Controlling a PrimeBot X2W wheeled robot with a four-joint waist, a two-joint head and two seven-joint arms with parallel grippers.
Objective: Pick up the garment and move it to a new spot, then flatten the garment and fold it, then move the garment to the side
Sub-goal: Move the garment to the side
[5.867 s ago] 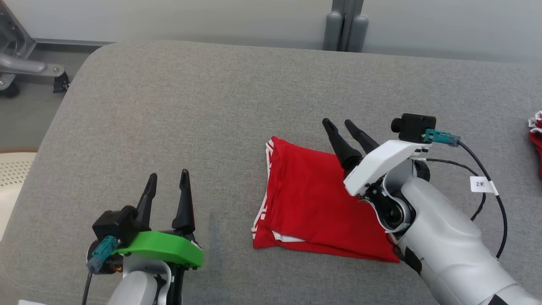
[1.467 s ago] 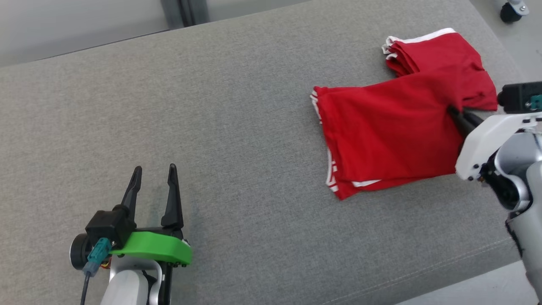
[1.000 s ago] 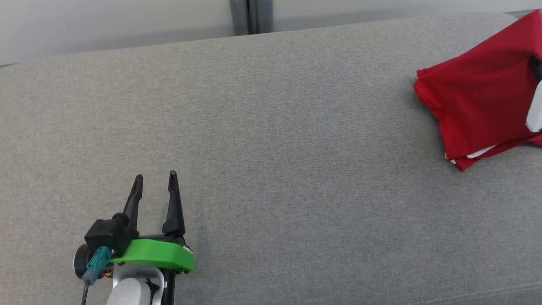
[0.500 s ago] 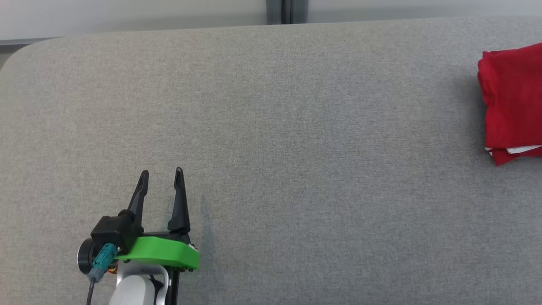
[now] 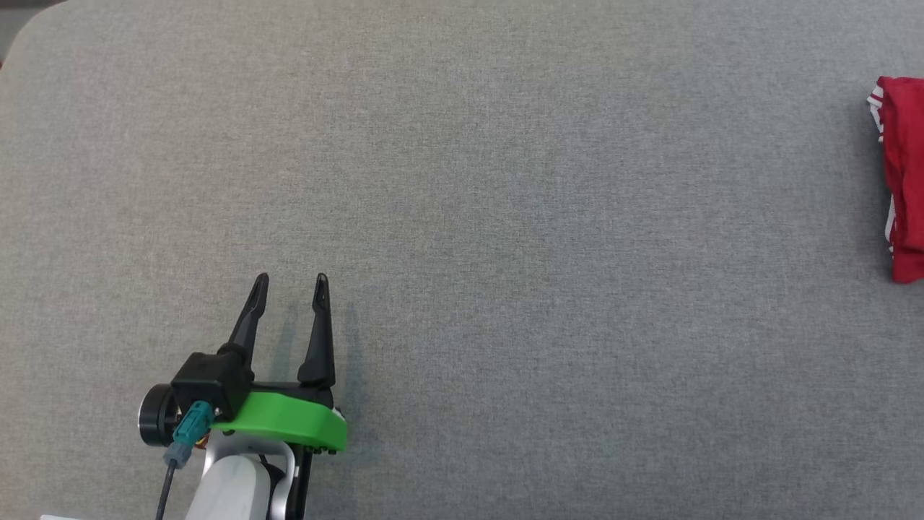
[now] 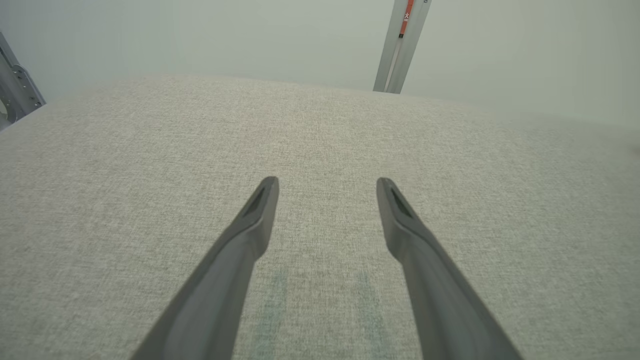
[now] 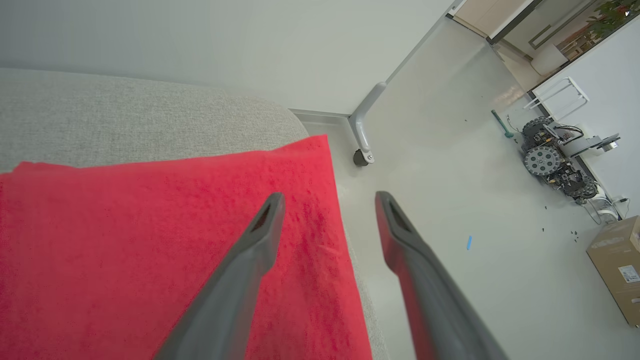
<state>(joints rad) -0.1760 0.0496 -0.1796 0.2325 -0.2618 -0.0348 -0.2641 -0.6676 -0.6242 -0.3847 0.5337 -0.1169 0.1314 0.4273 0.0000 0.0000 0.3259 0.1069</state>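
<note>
Folded red cloth garment (image 5: 906, 180), white trim, frame right edge | likely light, limp; pinch stacked hem | left gripper (image 5: 291, 276), right gripper (image 7: 327, 200): wide, empty

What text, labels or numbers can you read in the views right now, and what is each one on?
Nothing can be read as words or numbers.
Orange strip on the grey post: it has dark marks, too small and blurred to read.
White label on the cardboard box: print too small to read.
Red garment: white trim, no lettering visible on the part shown.
</note>
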